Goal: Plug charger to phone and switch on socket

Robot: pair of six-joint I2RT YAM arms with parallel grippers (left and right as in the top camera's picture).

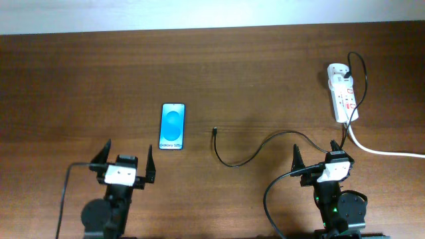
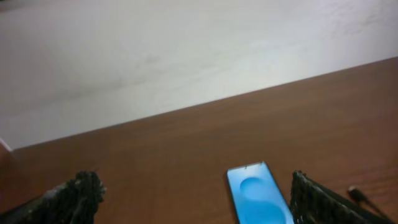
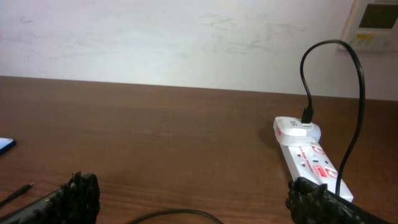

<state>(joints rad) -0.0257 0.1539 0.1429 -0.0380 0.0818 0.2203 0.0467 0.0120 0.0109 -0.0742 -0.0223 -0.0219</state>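
Dark brown wooden table (image 1: 252, 60) fills the overhead view, with a pale wall (image 2: 155, 56) behind it in both wrist views. Left of centre lies the small black-framed smartphone (image 1: 172, 126), flat, blue screen up, its lettered end toward the bottom of the frame. That probably leaves its port end facing the arms.

At the upper right sits the white oblong power strip (image 1: 341, 93), its thick white cord (image 1: 382, 152) trailing off the right edge. A white adapter (image 3: 297, 129) is already seated in its far end. From there the thin black charger cable (image 1: 279, 134) arches up, then snakes across the middle to its small black plug tip (image 1: 214, 131), which lies loose to the right of the phone, near but not touching it.

The left gripper (image 1: 128, 147) is moving at lower left just below the phone, fingers spread wide and empty. The right gripper (image 1: 314, 151) sits at lower right, likewise spread and empty, with the cable passing close by. Neither step looks begun. The strip's red switches lie on the right arm's side, which suits it for the switching.
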